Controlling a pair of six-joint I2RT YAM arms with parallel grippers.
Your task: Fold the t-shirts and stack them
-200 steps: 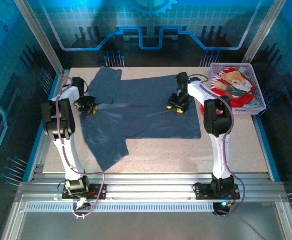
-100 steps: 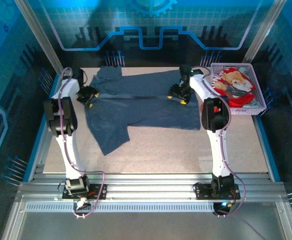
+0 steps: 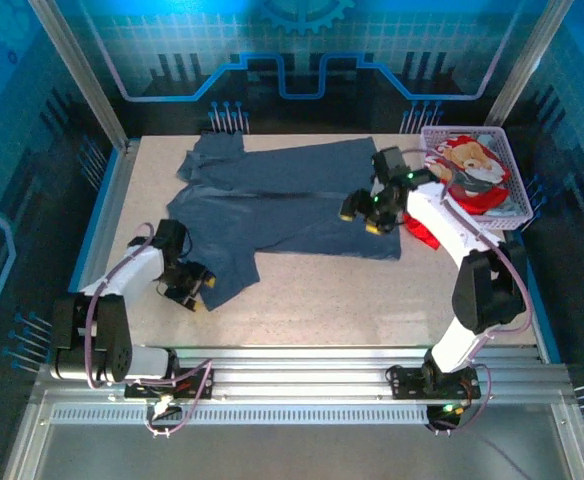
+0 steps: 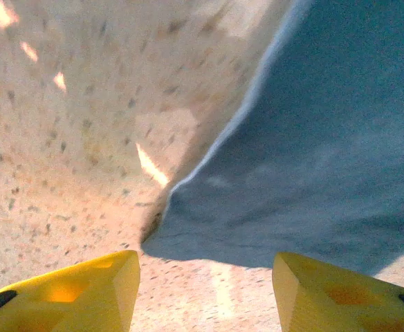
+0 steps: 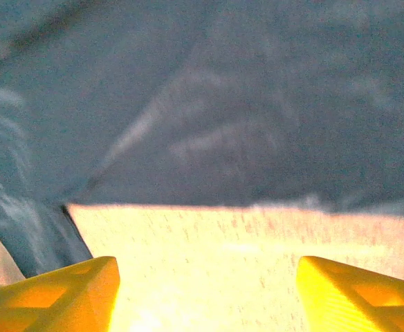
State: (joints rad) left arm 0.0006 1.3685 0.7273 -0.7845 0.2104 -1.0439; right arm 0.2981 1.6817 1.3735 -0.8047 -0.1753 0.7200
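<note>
Little of the job was done: the slate-blue t-shirt [image 3: 282, 200] lay spread, unfolded, across the far half of the bench [image 3: 372, 300], the red t-shirt [image 3: 467, 170] sat bunched in the lilac basket [image 3: 517, 195], and the left tool [image 3: 194, 290] and right tool [image 3: 367, 212] both stood apart, empty, at the blue shirt's edges.
</note>
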